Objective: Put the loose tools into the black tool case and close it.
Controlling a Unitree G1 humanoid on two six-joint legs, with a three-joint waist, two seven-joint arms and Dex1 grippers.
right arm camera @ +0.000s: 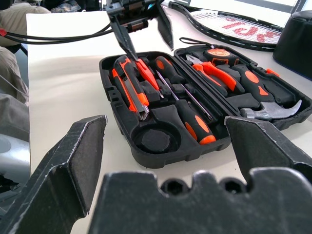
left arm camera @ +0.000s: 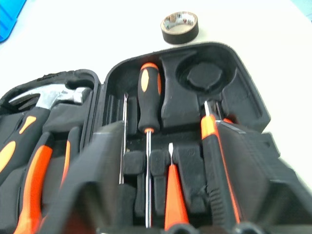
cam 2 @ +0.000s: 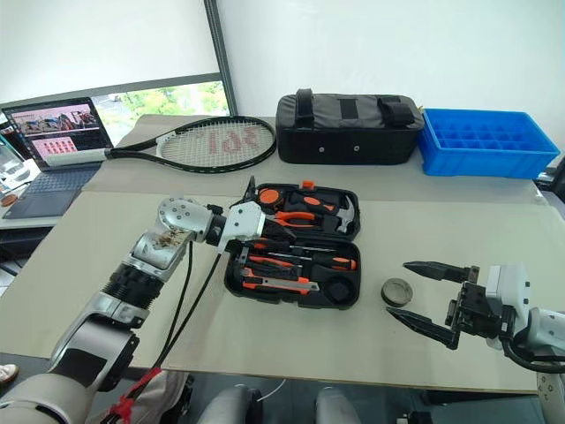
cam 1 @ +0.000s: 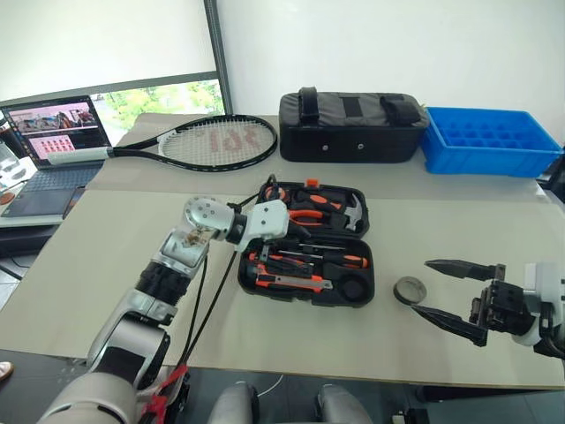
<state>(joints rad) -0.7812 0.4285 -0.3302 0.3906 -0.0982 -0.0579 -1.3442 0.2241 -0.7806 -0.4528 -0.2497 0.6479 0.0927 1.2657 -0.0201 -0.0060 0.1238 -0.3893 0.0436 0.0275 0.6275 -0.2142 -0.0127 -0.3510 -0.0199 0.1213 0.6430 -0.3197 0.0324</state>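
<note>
- While the black tool case (cam 1: 306, 246) lies open mid-table, the left gripper (right arm camera: 141, 24) hangs over its near half, fingers parted and empty.
- Screwdrivers (left arm camera: 147, 112) sit in recesses directly beneath, shafts running along its reach.
- Off to the side, the right gripper (cam 1: 444, 291) waits, spread wide and empty, beside a tape roll (cam 1: 410, 290).

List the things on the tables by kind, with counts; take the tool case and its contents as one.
Tennis racket: 1
Black bag: 1
Blue tray: 1
Tool case: 1
Tape roll: 1
Laptop: 1
Total: 6
</note>
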